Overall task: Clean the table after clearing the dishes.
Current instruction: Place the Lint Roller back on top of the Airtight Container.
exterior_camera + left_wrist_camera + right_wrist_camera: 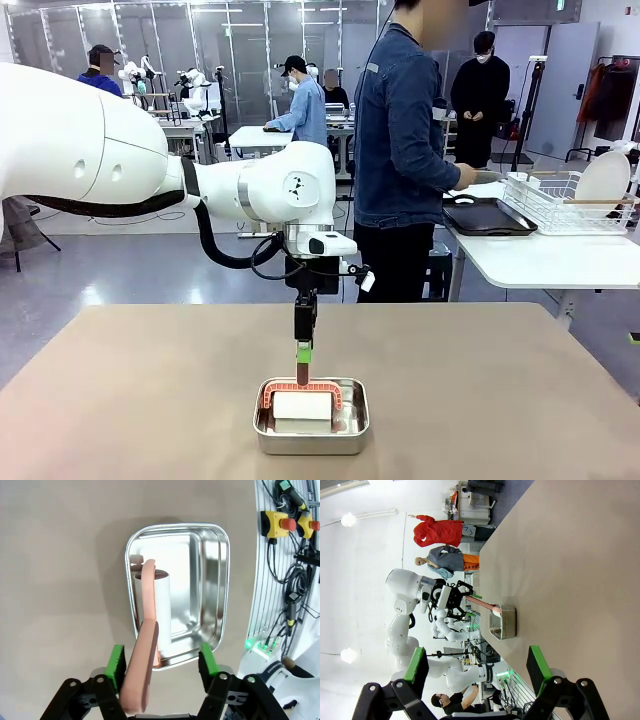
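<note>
A steel pan (pixel 311 416) is seen nearest, with a white, pink-handled cleaning tool (pixel 302 402) set in it. Just above the pan, the left gripper (pixel 303 362) is held with fingers wide, empty. Beyond the pan the tabletop (pixel 500 380) lies cleared of dishes, so the task is judged nearly done; the right gripper (pixel 477 667) is spread too.

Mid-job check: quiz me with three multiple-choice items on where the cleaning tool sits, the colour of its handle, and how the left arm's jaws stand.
1. Where does the white roller lie?
A. on the bare tabletop
B. in the shiny rectangular steel pan
C. on the far white table

2. What colour is the roller's curved handle?
A. salmon pink
B. blue
C. black

3. How do the jaws of the left gripper stand?
A. shut on the handle
B. open around the handle
C. open, far from the pan

Answers:
1 B, the pan's walls surround the roller.
2 A, the handle shows pink in front and left wrist views.
3 B, both green pads stand apart with the handle between them.
</note>
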{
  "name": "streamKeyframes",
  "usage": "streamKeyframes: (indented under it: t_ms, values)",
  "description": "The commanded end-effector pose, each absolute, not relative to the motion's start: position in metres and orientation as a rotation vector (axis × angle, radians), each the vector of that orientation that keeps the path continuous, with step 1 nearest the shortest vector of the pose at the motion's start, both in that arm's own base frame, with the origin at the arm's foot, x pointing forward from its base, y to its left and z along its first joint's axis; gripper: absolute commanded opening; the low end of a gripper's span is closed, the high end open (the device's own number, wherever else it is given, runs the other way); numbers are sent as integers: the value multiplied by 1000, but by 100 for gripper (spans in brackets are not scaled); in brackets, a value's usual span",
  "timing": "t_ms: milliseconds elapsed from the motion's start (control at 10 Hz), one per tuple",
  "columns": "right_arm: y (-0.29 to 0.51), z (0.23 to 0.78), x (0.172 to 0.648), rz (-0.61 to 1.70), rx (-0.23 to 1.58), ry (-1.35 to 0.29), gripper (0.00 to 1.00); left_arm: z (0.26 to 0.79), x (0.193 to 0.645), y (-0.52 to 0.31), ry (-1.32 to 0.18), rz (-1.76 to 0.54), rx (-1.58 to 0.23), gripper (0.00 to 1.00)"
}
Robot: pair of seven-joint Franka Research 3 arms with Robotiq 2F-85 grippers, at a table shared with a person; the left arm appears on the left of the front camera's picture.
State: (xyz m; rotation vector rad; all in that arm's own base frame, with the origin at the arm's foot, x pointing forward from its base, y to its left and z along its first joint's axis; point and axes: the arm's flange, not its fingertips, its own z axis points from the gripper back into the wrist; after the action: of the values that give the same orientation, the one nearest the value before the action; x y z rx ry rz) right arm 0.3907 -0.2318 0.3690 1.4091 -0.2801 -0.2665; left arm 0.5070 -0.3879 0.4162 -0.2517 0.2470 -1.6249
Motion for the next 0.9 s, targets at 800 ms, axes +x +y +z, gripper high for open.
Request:
streamKeyframes:
  t_ms: [800]
  values:
    - [-232, 371, 389, -254, 1410, -292, 100, 430, 516, -385, 211, -1618, -241, 100]
